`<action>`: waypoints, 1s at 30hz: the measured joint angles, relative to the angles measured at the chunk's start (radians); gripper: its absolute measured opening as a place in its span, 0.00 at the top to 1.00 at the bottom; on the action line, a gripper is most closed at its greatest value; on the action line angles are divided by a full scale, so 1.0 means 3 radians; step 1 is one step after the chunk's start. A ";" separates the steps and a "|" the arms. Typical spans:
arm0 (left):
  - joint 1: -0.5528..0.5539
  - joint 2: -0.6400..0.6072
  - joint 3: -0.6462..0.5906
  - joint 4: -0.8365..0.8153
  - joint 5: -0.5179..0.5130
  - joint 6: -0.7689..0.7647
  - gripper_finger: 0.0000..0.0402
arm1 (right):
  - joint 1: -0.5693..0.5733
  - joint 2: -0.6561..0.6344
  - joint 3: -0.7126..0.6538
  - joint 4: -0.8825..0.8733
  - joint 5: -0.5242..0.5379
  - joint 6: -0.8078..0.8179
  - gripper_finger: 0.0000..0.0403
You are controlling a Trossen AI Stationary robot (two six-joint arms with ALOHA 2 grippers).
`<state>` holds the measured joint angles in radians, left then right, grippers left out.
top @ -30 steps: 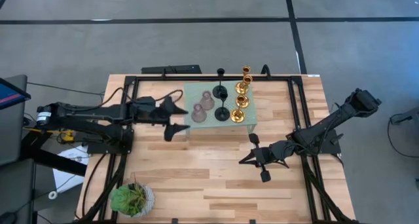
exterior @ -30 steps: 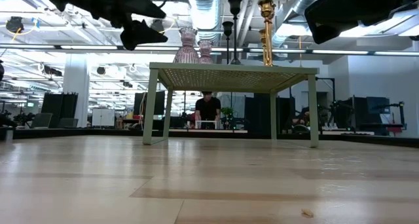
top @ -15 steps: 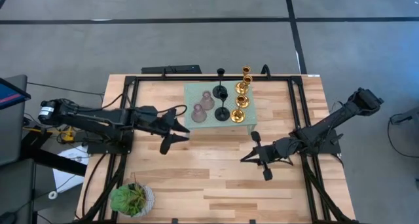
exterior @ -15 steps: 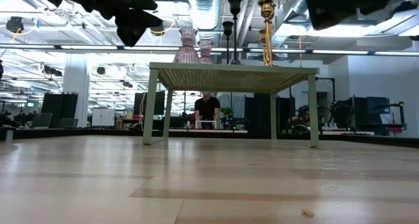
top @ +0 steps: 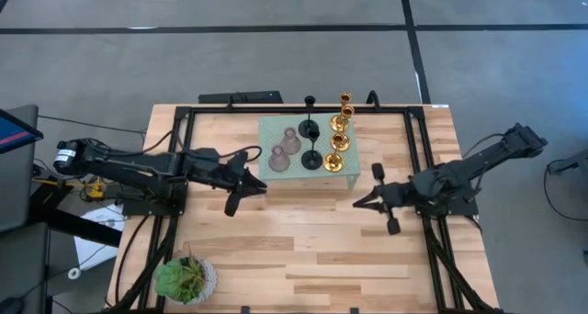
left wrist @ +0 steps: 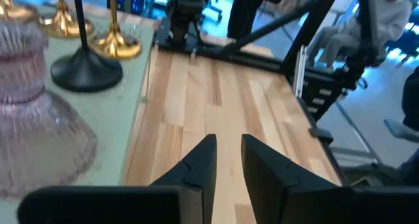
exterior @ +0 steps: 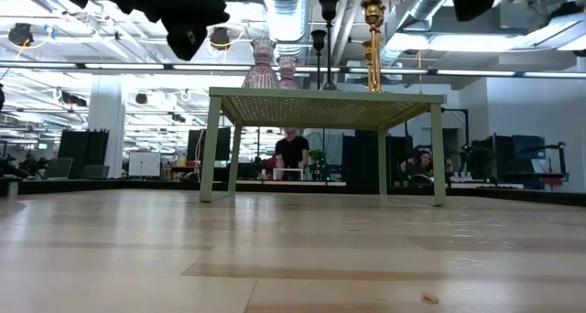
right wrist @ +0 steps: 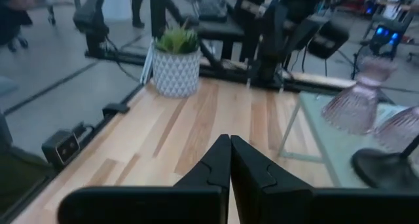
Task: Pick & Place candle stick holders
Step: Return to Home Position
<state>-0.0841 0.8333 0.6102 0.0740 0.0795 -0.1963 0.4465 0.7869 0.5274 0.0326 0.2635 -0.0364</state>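
The candle stick holders stand on their round bases on the pale green platform (top: 276, 128) at the table's far middle: two black (top: 312, 160), the gold ones (top: 334, 161) and two mauve-pink (top: 277, 158). In the low view they rise above the platform top (exterior: 325, 98). My left gripper (top: 263, 186) hovers in the air at the platform's left near corner, empty, with a narrow gap between its fingers (left wrist: 228, 142); a pink holder (left wrist: 26, 119) and a black base (left wrist: 85, 70) show beside it. My right gripper (top: 356, 203) hovers just beyond the platform's right near corner, shut and empty (right wrist: 229, 142).
A green potted plant (top: 184, 279) stands at the table's near left corner and shows in the right wrist view (right wrist: 175, 60). Bare wood lies in front of the platform. Dark frame rails (top: 418, 140) run along the table's sides. People sit and stand in the room behind.
My left gripper has gone from the platform's left side toward the table's near edge and turned a little. My right gripper has drawn back toward the table's right and far edges, nearer the platform's right near corner. The holders have kept still.
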 joint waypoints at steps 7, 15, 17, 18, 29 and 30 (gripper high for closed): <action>-0.0070 -0.0057 0.0001 0.0207 -0.0003 0.0221 0.85 | -0.0019 -0.0389 0.0001 -0.0262 0.0000 -0.0095 1.00; -0.0537 -0.0186 0.0003 0.0217 -0.0486 0.0759 0.99 | -0.0145 -0.0512 0.0001 -0.0533 -0.0262 -0.0006 1.00; -0.0679 -0.0206 0.0003 0.0216 -0.0689 0.0864 0.99 | -0.0195 -0.0515 0.0001 -0.0531 -0.0452 -0.0086 1.00; -0.0746 -0.0209 0.0003 0.0216 -0.0797 0.0933 0.99 | -0.0227 -0.0515 0.0001 -0.0537 -0.0499 -0.0123 1.00; -0.0887 -0.0611 -0.0078 0.0032 -0.1110 0.1165 0.99 | -0.0814 -0.0947 0.0001 -0.0792 -0.1149 -0.0228 1.00; -0.0849 -0.0642 -0.0094 0.0039 -0.1085 0.1165 0.99 | -0.0857 -0.1010 0.0001 -0.0824 -0.1189 -0.0229 1.00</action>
<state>-0.3388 0.6407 0.5818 0.0855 -0.2460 0.1532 0.1895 0.4838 0.5278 -0.2147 -0.0933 -0.1051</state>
